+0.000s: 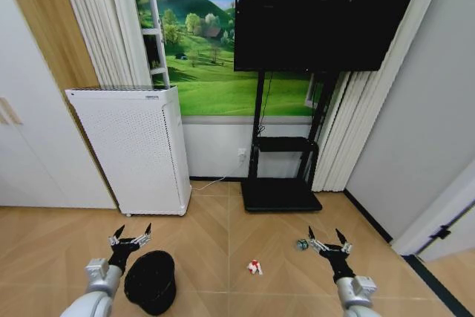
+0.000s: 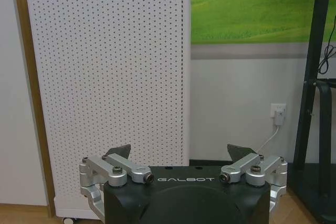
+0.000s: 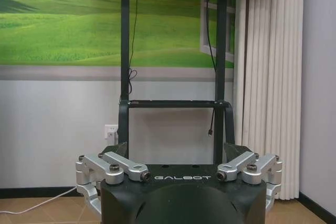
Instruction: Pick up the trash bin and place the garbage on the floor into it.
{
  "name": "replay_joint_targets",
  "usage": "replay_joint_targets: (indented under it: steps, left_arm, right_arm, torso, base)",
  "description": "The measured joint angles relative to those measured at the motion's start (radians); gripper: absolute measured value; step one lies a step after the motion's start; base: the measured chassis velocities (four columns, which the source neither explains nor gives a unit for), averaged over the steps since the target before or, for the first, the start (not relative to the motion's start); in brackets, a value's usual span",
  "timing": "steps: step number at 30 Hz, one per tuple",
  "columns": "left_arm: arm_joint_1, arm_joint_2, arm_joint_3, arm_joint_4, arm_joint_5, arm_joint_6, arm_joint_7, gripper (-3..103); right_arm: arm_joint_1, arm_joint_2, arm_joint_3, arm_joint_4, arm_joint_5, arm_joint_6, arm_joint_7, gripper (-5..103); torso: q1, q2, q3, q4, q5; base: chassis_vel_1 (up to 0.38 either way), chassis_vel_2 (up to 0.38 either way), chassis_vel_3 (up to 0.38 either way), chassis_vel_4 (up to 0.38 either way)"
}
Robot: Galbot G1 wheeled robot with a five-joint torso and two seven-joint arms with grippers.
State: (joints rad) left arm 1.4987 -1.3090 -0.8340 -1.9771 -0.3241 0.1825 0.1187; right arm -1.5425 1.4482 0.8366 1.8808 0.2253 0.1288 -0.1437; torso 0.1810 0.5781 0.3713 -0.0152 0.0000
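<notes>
The small black round trash bin (image 1: 151, 281) stands on the wooden floor at the lower left. My left gripper (image 1: 133, 233) hovers open just above and left of the bin, its fingers spread wide; the left wrist view shows this gripper (image 2: 181, 152) facing the white appliance. A red-and-white wrapper (image 1: 254, 266) lies on the floor in the middle. A small crumpled teal-and-dark piece of litter lies beside my right gripper (image 1: 328, 235), which is open and held low at the right. In the right wrist view this gripper (image 3: 176, 150) faces the TV stand.
A white perforated appliance (image 1: 133, 150) stands against the wall at the left, with a cable running to a wall socket (image 1: 242, 154). A black TV stand (image 1: 280, 161) carries a large screen (image 1: 323, 9) ahead. Curtains (image 1: 349, 135) hang at the right.
</notes>
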Motion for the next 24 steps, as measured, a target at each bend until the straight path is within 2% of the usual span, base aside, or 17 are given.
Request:
replay_joint_targets:
  steps: [11, 24]
  left_arm:
    - [0.007, 0.03, -0.007, -0.049, -0.018, 0.02, 0.0, 100]
    - [0.007, 0.035, -0.005, -0.058, -0.018, 0.026, 0.0, 100]
  right_arm:
    - [0.014, -0.023, 0.006, 0.043, 0.022, -0.039, -0.022, 100]
    - [0.01, -0.019, 0.0, 0.045, 0.02, -0.038, -0.024, 100]
  torso:
    - [-0.018, -0.047, -0.029, 0.0001, 0.0]
    - [-0.037, -0.1, -0.062, 0.0001, 0.0]
  base:
    - [0.0, 0.0, 0.0, 0.0]
    - [0.0, 0.0, 0.0, 0.0]
